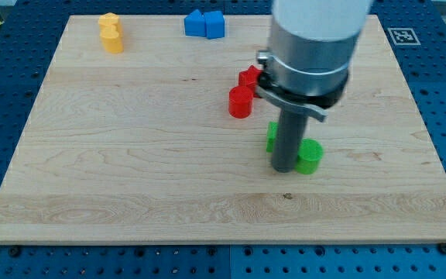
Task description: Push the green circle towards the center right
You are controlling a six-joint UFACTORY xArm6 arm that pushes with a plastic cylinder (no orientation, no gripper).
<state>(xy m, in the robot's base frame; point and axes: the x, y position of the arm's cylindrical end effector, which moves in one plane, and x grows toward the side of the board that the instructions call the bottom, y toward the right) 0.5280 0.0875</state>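
The green circle (310,156) lies on the wooden board (130,155) right of centre, low in the view. My tip (283,167) stands just to its left, touching or nearly touching it. A second green block (271,136) is partly hidden behind the rod, above and left of the circle; its shape is unclear.
A red cylinder (240,102) and another red block (249,78) sit up and left of my tip. Two blue blocks (204,24) lie at the view's top centre. Two yellow blocks (111,32) lie at the top left. The arm's body (312,46) hides part of the board's top right.
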